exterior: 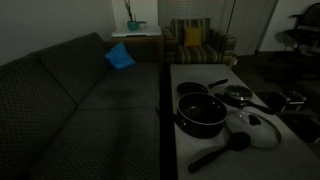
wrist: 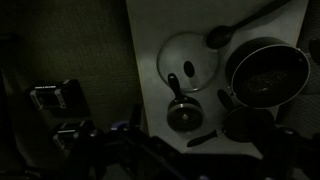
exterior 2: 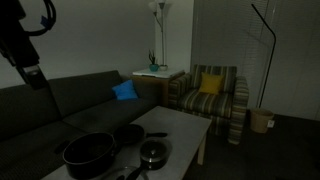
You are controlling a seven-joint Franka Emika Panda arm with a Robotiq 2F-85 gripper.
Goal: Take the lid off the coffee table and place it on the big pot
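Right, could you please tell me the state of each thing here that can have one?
lid: off the pot, lying flat on the coffee table, knob up.
big pot: upright, uncovered.
long-handled pan: upright, uncovered.
small saucepan: upright, seemingly lidded.
gripper: open, holding nothing, well above the table.

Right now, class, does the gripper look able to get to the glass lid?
Probably yes: the gripper hangs open up high, nothing covers the lid, and the spoon and big pot lie beside it.
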